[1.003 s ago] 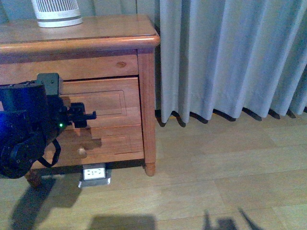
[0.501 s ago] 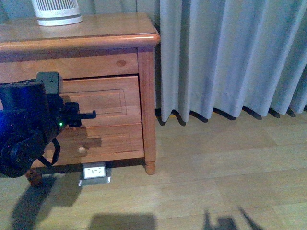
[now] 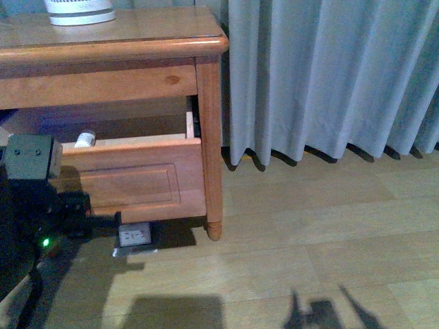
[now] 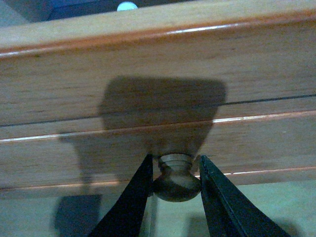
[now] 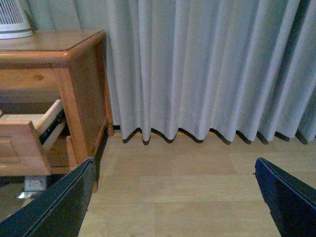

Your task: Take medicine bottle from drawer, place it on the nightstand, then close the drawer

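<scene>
The nightstand point(image 3: 116, 42) stands at the upper left of the front view, and its drawer point(image 3: 130, 179) is pulled out. Inside, near the drawer's left part, the small white medicine bottle point(image 3: 84, 139) lies on its side; its cap point(image 4: 127, 6) peeks over the drawer front in the left wrist view. My left gripper point(image 4: 175, 168) is shut on the round wooden drawer knob point(image 4: 176, 183), one black finger on each side. My left arm point(image 3: 27, 199) covers the knob in the front view. My right gripper point(image 5: 173, 197) hangs open over bare floor, right of the nightstand point(image 5: 81, 74).
A white slatted device point(image 3: 80, 10) sits on the nightstand top. A grey curtain point(image 3: 329, 75) hangs to the floor on the right. A white socket box point(image 3: 134, 236) lies on the floor under the cabinet. Wooden floor point(image 3: 309, 260) spreads to the right.
The drawer has slid from shut to well out, drawn by my left gripper on its knob. My left arm has dropped lower and nearer. The bottle has come into sight.
</scene>
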Available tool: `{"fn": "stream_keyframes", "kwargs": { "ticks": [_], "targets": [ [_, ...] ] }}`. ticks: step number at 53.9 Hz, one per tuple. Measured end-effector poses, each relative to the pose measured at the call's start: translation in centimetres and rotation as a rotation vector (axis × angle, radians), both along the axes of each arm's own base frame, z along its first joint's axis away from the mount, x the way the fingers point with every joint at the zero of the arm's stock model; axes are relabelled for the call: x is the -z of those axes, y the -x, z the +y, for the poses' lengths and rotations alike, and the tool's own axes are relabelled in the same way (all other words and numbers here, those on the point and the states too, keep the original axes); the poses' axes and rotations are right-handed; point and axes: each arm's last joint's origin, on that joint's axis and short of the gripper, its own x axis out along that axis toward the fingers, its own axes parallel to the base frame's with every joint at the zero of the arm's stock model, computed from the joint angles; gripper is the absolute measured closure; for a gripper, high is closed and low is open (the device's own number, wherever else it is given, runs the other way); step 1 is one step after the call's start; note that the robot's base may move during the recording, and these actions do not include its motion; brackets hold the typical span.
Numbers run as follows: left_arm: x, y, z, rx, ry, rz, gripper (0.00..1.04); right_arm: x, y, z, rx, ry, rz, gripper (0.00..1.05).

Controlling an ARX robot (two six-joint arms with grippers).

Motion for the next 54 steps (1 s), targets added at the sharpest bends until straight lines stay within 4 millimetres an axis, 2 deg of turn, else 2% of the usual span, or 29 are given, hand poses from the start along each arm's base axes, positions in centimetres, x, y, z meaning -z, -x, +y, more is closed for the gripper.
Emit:
{"fn": "stream_keyframes", "kwargs": {
  "ticks": [7,14,19,24,26,31,39,47,54],
  "targets": [
    [-0.6,3.0,-0.5,0.025,-0.019,0.055,0.83,0.0,0.0,0.0,0.000,0.000,0.000,0.07],
    [-1.2,4.7,-0.9,0.046,-0.032,0.091,1.02,0.0,0.0,0.0,0.000,0.000,0.000,0.07],
    [-0.7,6.8,-1.2,0.057,-0.047,0.171,1.02,0.0,0.0,0.0,0.000,0.000,0.000,0.07],
    [-0.9,7.3,-1.1,0.056,-0.043,0.182,1.01,0.0,0.0,0.0,0.000,0.000,0.000,0.07],
    [-1.2,7.3,-1.0,0.057,-0.038,0.169,0.90,0.0,0.0,0.0,0.000,0.000,0.000,0.07],
    [-1.9,7.1,-0.8,0.049,-0.030,0.143,0.76,0.0,0.0,0.0,0.000,0.000,0.000,0.07],
    [-4.2,7.2,0.0,0.034,-0.023,0.084,0.53,0.0,0.0,0.0,0.000,0.000,0.000,0.07],
    [-8.2,7.1,1.1,0.020,-0.012,0.009,0.30,0.0,0.0,0.0,0.000,0.000,0.000,0.07],
    [-13.3,7.1,2.3,-0.005,-0.001,-0.093,0.09,0.0,0.0,0.0,0.000,0.000,0.000,0.07]
  ]
}}
